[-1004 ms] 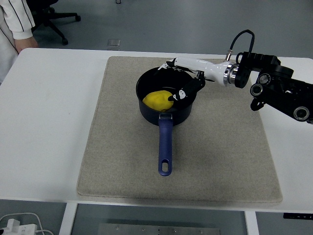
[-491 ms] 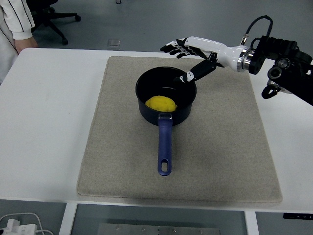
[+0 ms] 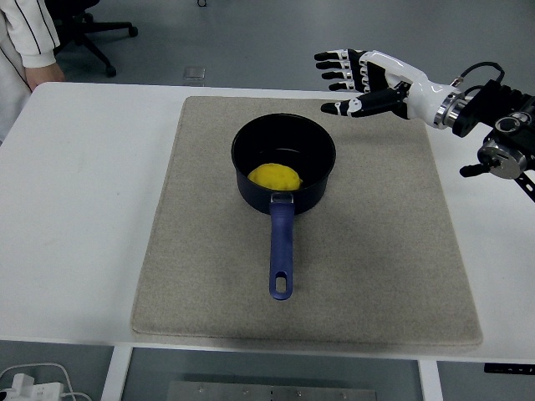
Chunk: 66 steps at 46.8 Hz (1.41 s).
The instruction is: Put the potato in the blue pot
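A yellow potato (image 3: pixel 275 176) lies inside the dark blue pot (image 3: pixel 310 187), near its front wall. The pot stands in the middle of the mat, and its blue handle (image 3: pixel 282 251) points toward the table's near edge. My right hand (image 3: pixel 344 81) hovers high over the mat's far right part, up and to the right of the pot. Its fingers are spread flat and hold nothing. No left arm shows in the head view.
A beige mat (image 3: pixel 384 251) covers the middle of the white table (image 3: pixel 75 209). A person's sleeve and hand (image 3: pixel 35 46) show at the top left corner beside an office chair. Cables and a plug lie below the table's front left.
My right hand has let go of the potato, risen out of the pot and drawn back up and to the right. The potato has settled in the pot.
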{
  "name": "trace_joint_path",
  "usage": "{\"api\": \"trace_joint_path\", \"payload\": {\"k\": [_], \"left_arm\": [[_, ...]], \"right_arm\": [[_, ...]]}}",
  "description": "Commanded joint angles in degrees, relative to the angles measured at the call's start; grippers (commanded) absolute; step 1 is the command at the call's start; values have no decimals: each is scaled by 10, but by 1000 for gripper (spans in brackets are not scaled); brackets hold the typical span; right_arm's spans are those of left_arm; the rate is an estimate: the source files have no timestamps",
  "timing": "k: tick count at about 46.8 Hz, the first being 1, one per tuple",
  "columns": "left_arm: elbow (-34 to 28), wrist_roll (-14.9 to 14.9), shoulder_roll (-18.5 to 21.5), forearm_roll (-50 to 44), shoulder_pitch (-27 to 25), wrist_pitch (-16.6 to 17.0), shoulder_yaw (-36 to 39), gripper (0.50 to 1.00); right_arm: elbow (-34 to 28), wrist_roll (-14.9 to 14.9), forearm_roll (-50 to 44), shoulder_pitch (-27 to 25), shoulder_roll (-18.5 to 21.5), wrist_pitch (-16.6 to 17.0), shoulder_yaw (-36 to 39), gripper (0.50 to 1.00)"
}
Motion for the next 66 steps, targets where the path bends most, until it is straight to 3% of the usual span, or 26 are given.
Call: {"api": "trace_joint_path", "payload": {"k": [1,21,40,57,66], "left_arm": [[0,0,0,-1,0,0,0,996],[0,0,0,-1,0,0,0,996],[0,0,0,0,0,0,0,996],[0,0,0,0,0,0,0,996],[0,0,0,0,0,0,0,996]], "right_arm": [[-18,-1,29,-1,1,0,2,893],[-134,-1,185,-10,11,-18,5,893],[-150,-2,285,-40,16,-25,5,893],[-162,-1,362,-68,35,-55,4,895],[-174,4,361,-67,40,-74,4,932]]}}
